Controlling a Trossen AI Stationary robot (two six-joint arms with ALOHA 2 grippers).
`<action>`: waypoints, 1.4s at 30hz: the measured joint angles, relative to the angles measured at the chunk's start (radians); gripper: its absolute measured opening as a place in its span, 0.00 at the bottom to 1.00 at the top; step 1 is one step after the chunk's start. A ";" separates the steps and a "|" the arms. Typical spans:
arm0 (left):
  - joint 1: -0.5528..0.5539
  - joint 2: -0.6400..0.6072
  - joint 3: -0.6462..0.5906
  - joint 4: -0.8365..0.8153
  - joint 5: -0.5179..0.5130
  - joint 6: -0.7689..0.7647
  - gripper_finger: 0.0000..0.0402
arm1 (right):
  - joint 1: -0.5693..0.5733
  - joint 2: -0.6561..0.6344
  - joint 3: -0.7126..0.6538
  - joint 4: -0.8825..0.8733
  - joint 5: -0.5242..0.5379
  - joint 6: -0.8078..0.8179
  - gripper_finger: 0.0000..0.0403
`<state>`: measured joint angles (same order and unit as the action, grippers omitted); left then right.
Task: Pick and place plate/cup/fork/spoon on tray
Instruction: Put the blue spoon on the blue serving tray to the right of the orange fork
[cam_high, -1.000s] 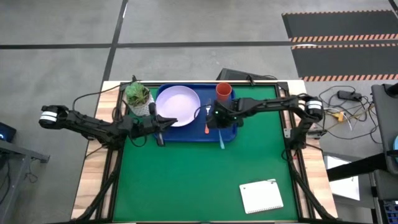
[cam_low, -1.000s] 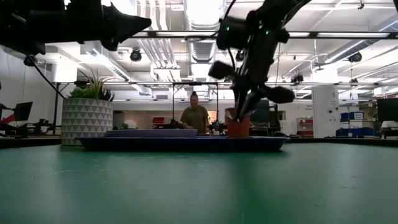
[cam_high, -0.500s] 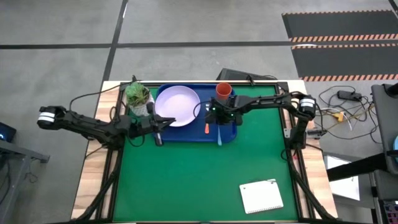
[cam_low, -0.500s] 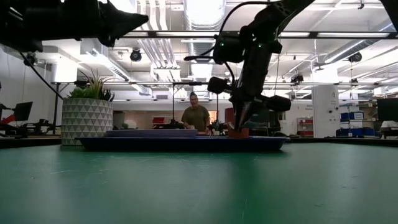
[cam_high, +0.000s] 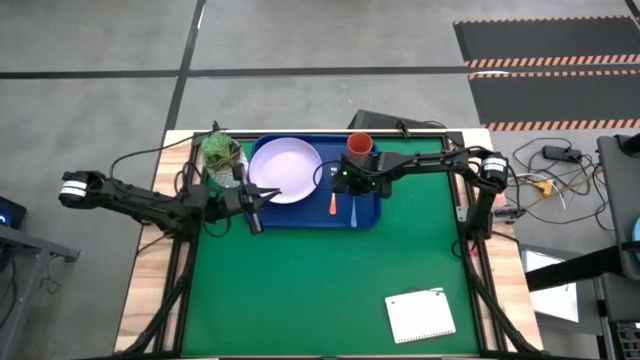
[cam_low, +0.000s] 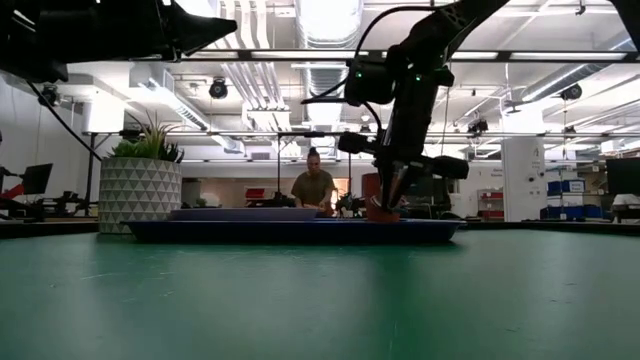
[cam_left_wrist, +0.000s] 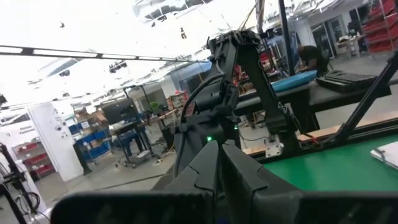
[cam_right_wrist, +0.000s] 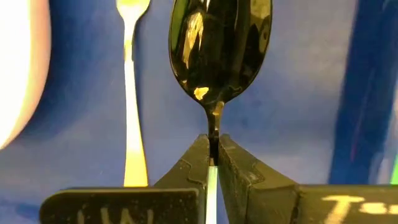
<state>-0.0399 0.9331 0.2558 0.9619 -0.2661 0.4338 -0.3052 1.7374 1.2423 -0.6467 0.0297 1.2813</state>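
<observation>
The blue tray (cam_high: 300, 218), a rounded-corner plastic rectangle with a raised rim, sits at the far side of the green table (cam_high: 320, 290) and it's pretty full: the pale lavender plate (cam_high: 286, 169) takes up its left half, flat and round, and the orange-handled fork (cam_high: 332, 203) lies right of the plate with its silver tines toward the far edge. The orange-red cup (cam_high: 360, 147) stands at the tray's far right corner, though from above it's hard to say whether it sits inside the rim or just on it. The right gripper (cam_high: 352, 184) is down over the tray just beside the fork, fingers pinched tight on the spoon (cam_right_wrist: 219, 46) right at the neck where the shiny dark bowl meets the thin light-blue handle. The spoon's long axis runs parallel to the fork, bowl pointing toward the far edge, handle trailing back toward the near rim. The left gripper (cam_high: 255, 199) hangs at the near-left edge of the plate with its fingers pressed together on nothing. A potted plant (cam_high: 222, 152) stands just left of the tray, and a white notepad (cam_high: 420, 314) lies well apart at the near right of the table.
</observation>
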 joint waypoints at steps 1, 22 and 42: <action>0.000 -0.001 0.000 0.001 0.000 0.002 0.00 | -0.007 0.000 0.000 -0.001 0.003 -0.014 0.03; 0.000 0.000 0.001 0.075 0.005 0.099 0.00 | -0.053 0.082 0.030 -0.008 -0.003 -0.123 0.03; 0.000 0.000 0.001 0.077 0.005 0.097 0.00 | -0.051 0.082 0.030 -0.029 0.024 -0.156 0.03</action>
<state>-0.0395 0.9329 0.2569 1.0389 -0.2607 0.5309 -0.3561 1.8194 1.2720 -0.6757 0.0536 1.1251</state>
